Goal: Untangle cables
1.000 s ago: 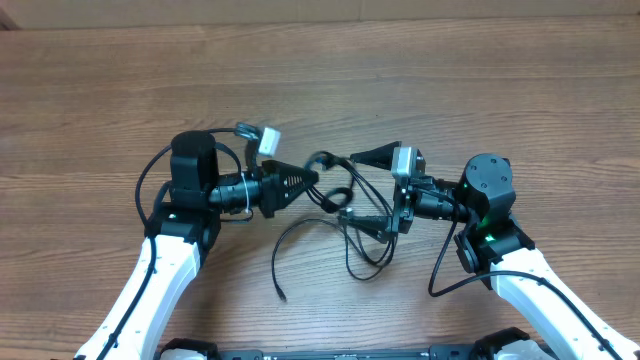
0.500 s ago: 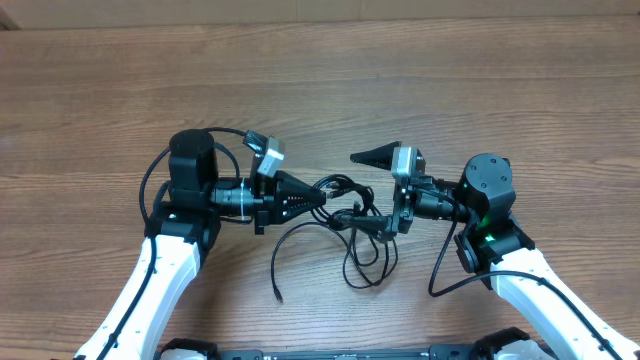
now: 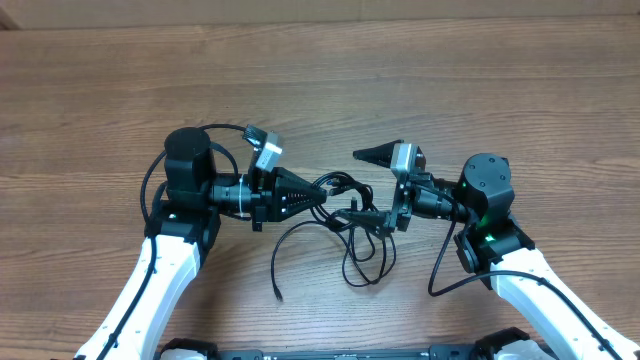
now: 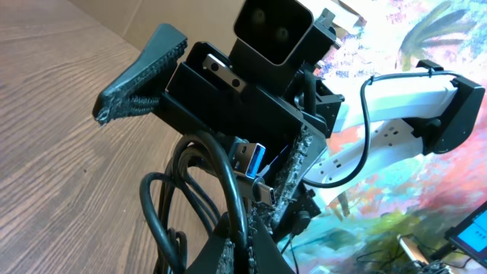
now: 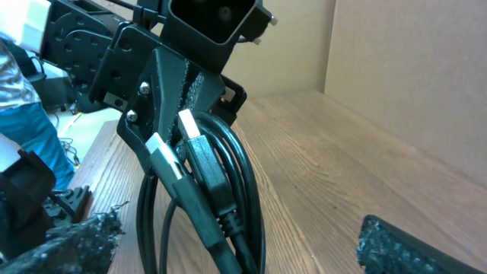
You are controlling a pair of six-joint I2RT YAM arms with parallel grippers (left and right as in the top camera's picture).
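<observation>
Left pincer (image 3: 318, 194) first: it's clamped tight, and the tips are pinching a clump of thin black flexible cables (image 3: 362, 250) with small plug ends. From that pinch the cables hang in slack loops above the brown wood-grain desk (image 3: 470, 80), about midway between its left and right edges and on the near half. One loose strand curls out toward the near edge and ends in a plug.

Facing it is the right pincer (image 3: 368, 188), spread wide, one finger on the far side of the clump and one on the near side. Its own camera shows the rough black fingers (image 5: 411, 247) well apart with the cables between them. I can't tell whether either pad touches a cord yet. The left wrist camera picks out a blue-tongued USB plug (image 4: 247, 156) sitting right in that gap.

Here's the danger as I see it. If the right pincer bites the whole clump instead of one strand, pulling apart would probably cinch the knot tighter. A plug could also catch in a loop and tug the cables out of the left pinch. And the two pincers are nearly nose to nose, so a careless closing could knock fingers together.

Both arms come up from the near edge with wrists turned inward, so the pincers point at each other, roughly level.
</observation>
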